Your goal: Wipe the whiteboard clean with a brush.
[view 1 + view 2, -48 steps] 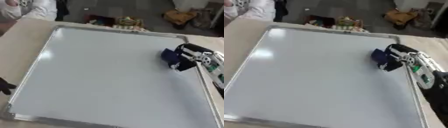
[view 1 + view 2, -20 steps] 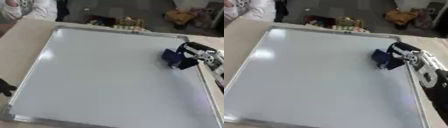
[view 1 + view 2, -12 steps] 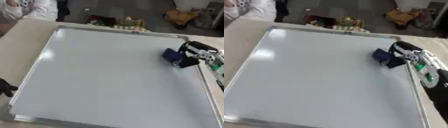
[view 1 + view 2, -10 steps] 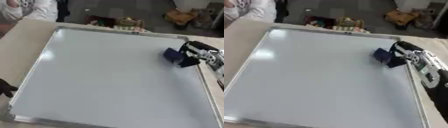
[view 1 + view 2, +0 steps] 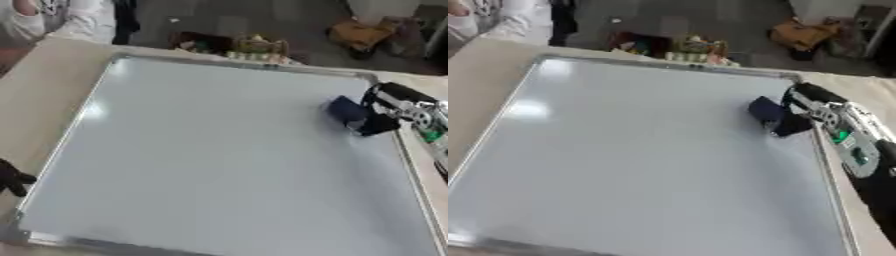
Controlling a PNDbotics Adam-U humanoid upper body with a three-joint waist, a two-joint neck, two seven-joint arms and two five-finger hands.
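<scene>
Holding the dark blue brush (image 5: 348, 113) against the whiteboard (image 5: 219, 150) near its right edge.
My right hand (image 5: 390, 107) has its fingers curled round the brush; my left hand (image 5: 12, 177) is held clear above the table.

The whiteboard (image 5: 219, 160) has a smooth, slightly glossy pale surface with soft glare near its far left corner, edged by a silvery metal-looking frame. The brush (image 5: 348, 114) looks dark blue and matt. The table (image 5: 44, 85) is a matt beige.
</scene>
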